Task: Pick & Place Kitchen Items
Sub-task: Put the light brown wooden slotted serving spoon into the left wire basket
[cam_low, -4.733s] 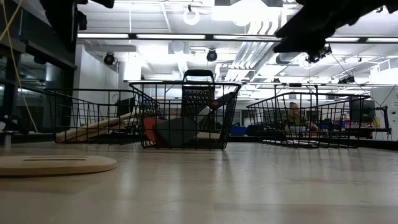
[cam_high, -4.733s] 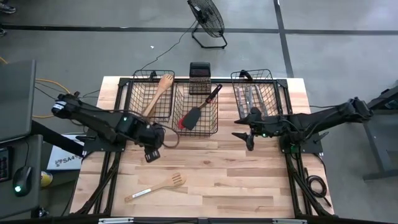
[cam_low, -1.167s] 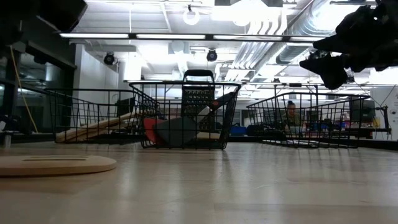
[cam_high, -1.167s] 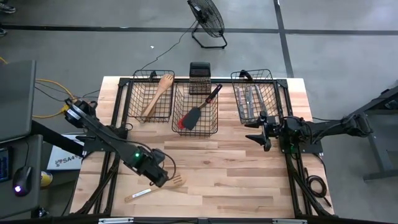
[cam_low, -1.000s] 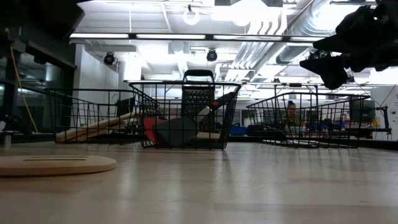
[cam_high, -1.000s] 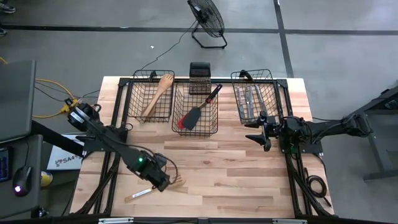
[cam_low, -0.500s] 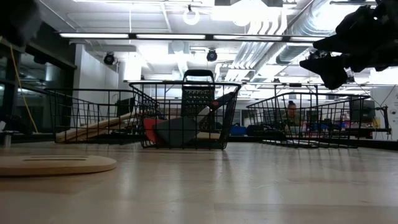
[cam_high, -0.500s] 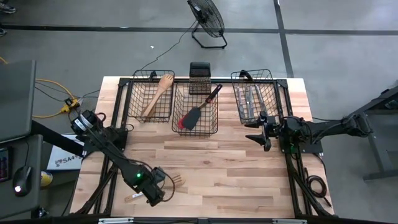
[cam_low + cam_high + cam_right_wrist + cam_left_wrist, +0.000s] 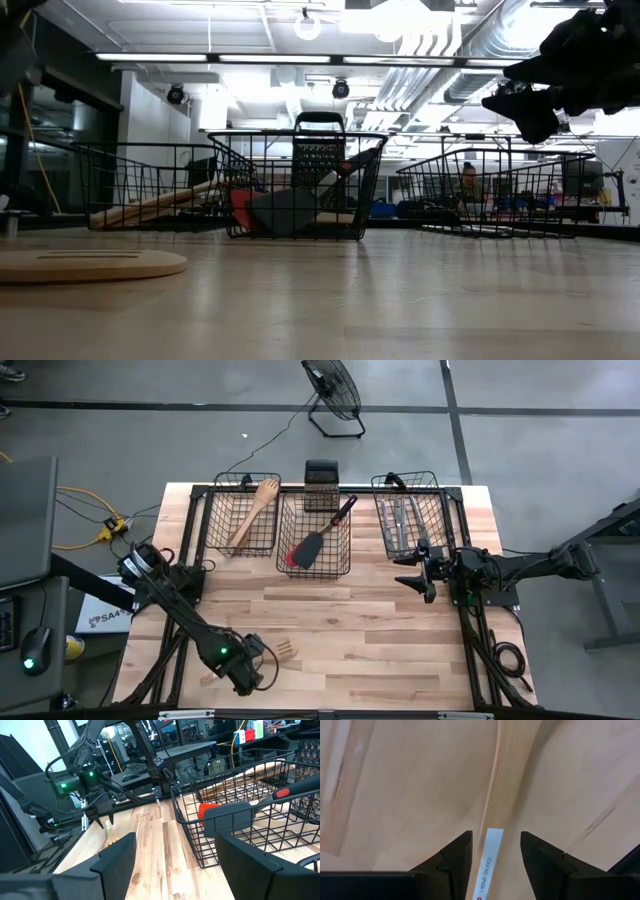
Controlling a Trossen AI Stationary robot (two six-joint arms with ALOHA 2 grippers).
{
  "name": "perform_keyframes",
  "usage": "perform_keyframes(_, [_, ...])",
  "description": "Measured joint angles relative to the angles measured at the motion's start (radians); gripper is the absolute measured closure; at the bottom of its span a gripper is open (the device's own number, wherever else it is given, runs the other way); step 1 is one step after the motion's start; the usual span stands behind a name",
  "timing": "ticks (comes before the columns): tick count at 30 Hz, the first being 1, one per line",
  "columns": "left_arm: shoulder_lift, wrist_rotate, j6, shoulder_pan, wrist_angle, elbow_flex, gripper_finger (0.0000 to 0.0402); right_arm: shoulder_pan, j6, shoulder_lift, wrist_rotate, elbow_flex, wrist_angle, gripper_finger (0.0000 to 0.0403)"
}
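Three wire baskets on table

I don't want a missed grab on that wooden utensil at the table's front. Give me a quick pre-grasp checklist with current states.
1. Left gripper open: ok.
2. Wooden utensil's handle lies between the left fingers: ok.
3. Fingers low enough to close on the handle: cannot tell.
4. Utensil lying flat on the table, nothing on it: ok.
5. Right gripper open, parked by the right basket, away from the utensil: ok.
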Motion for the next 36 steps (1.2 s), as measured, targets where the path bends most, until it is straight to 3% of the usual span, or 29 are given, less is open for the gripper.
perform_keyframes(15, [0.088,0.010,0.095,0.000,-0.001,0.005,0.0240,0.000,0.000,0.000,0.000,0.000,-0.001,0.0140])
perform_keyframes(26, [0.090,0.007,0.152,0.000,-0.003,0.002,0.0330,0.000,0.000,0.000,0.000,0.000,-0.001,0.0140])
perform_keyframes(36, [0.093,-0.031,0.129,-0.001,-0.020,0.030,0.0331,0.000,0.000,0.000,0.000,0.000,-0.001,0.0140])
